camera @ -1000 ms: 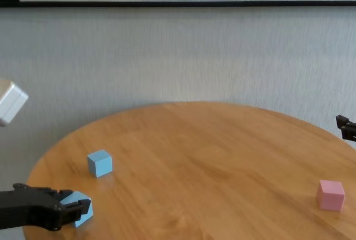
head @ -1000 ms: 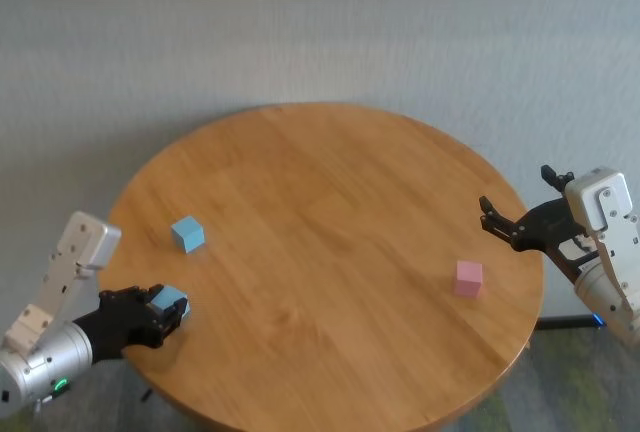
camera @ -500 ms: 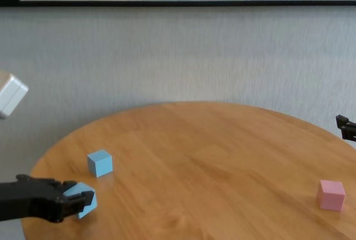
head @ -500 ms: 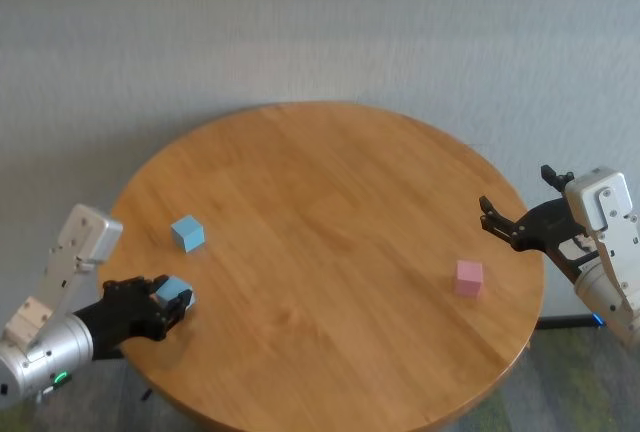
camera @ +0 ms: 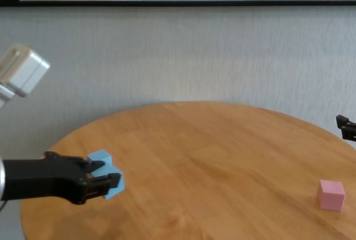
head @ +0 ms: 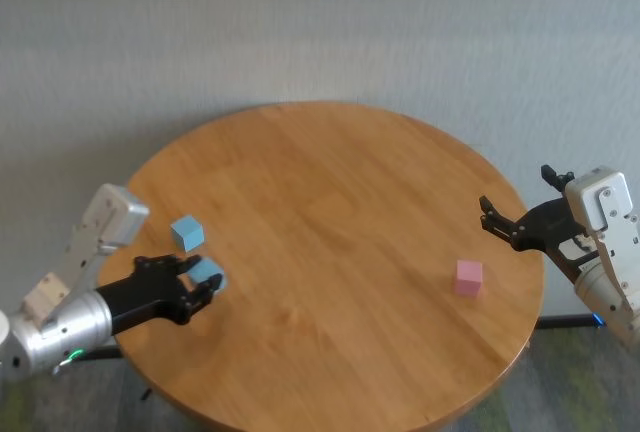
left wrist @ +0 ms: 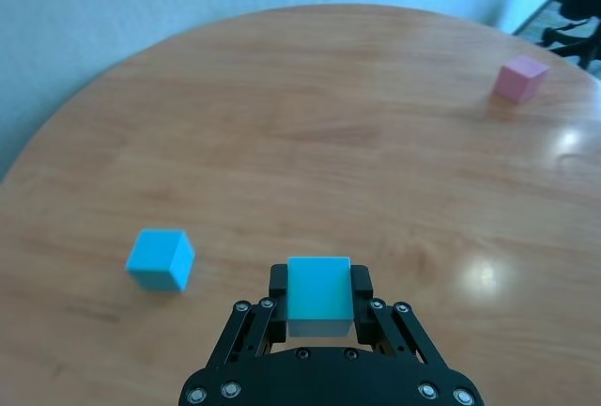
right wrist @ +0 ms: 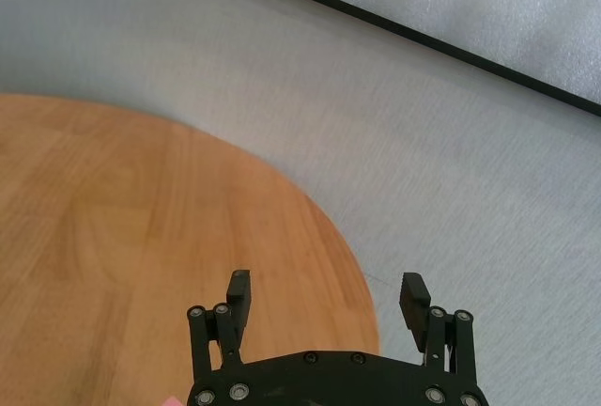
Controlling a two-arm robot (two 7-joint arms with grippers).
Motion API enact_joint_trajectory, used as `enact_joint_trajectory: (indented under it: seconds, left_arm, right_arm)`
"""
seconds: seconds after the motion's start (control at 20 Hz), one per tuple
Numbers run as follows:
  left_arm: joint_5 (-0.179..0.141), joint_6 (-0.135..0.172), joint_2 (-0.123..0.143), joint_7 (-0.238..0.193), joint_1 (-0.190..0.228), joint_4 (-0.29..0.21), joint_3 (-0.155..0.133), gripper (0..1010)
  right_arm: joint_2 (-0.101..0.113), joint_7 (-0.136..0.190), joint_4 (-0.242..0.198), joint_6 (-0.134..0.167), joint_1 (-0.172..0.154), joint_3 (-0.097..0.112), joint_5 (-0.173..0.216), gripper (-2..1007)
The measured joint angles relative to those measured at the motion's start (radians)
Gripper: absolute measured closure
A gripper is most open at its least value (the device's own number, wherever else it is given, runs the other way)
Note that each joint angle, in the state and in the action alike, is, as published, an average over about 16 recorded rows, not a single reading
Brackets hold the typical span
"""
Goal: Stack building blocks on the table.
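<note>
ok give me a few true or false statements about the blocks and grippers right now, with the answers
1. The left gripper holds a light blue block. True.
2. The pink block sits on top of the other blue block. False: it rests alone on the table, near the right gripper.
3. The right gripper is open and empty. True.
4. All three blocks are stacked. False: none is stacked yet.
5. The right gripper grips the pink block. False: it is apart from it.

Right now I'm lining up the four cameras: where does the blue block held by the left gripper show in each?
Head: held blue block, lower left, near the loose blue block.
Chest, lower left.
Left wrist, bottom centre, between the fingers.
Right wrist: not in it.
Shared landmark: pink block.
</note>
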Motion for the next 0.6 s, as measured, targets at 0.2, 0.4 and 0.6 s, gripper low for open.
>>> enact_joint_trajectory:
  seconds: [0.2,0.4,0.6]
  left_arm:
    - [0.006,-0.021,-0.008,-0.046,-0.048,0.022,0.042,610]
    - [0.016,-0.040,-0.024,-0.086,-0.102,0.056,0.089,610]
    - [0.028,-0.055,-0.046,-0.115,-0.156,0.102,0.133,610]
  right_arm:
    - [0.000,0.000,0.000,0.000,0.000,0.000,0.000,0]
    - [0.000,0.000,0.000,0.000,0.000,0.000,0.000,0]
    - [0.000,0.000,0.000,0.000,0.000,0.000,0.000,0]
